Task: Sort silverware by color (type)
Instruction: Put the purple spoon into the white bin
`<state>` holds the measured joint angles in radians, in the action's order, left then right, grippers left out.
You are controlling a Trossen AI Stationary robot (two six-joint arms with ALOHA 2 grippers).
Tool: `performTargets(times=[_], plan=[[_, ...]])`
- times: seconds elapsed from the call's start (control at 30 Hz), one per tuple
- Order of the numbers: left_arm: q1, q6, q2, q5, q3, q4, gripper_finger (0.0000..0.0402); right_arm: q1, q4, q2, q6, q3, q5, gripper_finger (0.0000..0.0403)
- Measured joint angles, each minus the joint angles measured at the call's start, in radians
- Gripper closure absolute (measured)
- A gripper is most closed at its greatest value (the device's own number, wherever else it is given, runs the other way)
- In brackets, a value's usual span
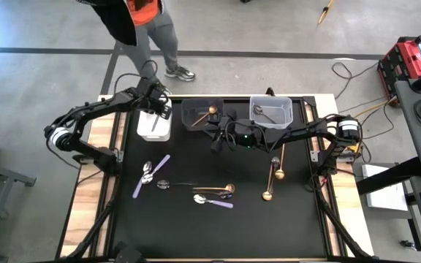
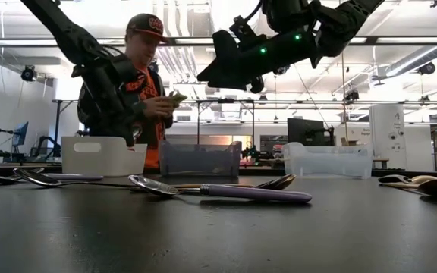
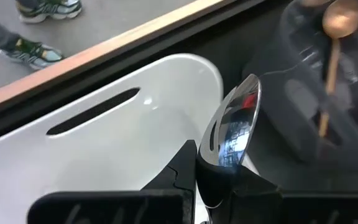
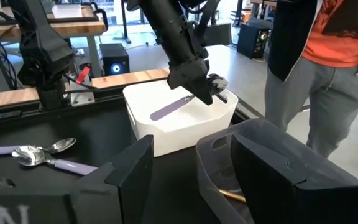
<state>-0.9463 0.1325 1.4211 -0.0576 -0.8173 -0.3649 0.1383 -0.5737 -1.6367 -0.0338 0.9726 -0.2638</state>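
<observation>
Item: lilac spoon (image 4: 185,101), being held over the white bin (image 1: 154,126) with the left gripper (image 3: 196,174) clamped on its bowl end (right gripper (image 4: 179,168) idling with fingers apart over the dark bin (image 1: 200,112)); release once handle is clearing the rim, joining 1 colour only.

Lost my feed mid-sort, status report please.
Left hand shut on lilac-handled spoon, over white bin. Right hand open, empty, by dark bin. Nothing blocking the drop.

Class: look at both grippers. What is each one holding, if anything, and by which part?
The left gripper is shut on a lilac-handled spoon over the white bin, gripping it just behind the bowl. The right gripper is open and holds nothing.
</observation>
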Motion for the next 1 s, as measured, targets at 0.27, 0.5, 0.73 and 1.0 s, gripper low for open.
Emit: performTargets(times=[0.27, 0.5, 0.73, 1.0], plan=[[-0.001, 0.004, 0.038, 0.023, 0.001, -0.011, 0.0399, 0.0, 0.001, 0.0, 0.009, 0.0, 0.0, 0.0197], [0.0, 0.004, 0.049, 0.078, 0.001, -0.021, 0.0397, 0.0, 0.001, 0.0, 0.0, 0.0, 0.0, 0.0197], [0.0, 0.001, 0.049, 0.103, 0.002, -0.03, 0.0396, 0.0, 0.001, 0.0, -0.008, 0.0, 0.0, 0.0197], [-0.001, 0.007, 0.049, 0.121, 0.002, -0.043, 0.0396, 0.0, 0.001, 0.0, -0.009, 0.0, 0.0, 0.0197]])
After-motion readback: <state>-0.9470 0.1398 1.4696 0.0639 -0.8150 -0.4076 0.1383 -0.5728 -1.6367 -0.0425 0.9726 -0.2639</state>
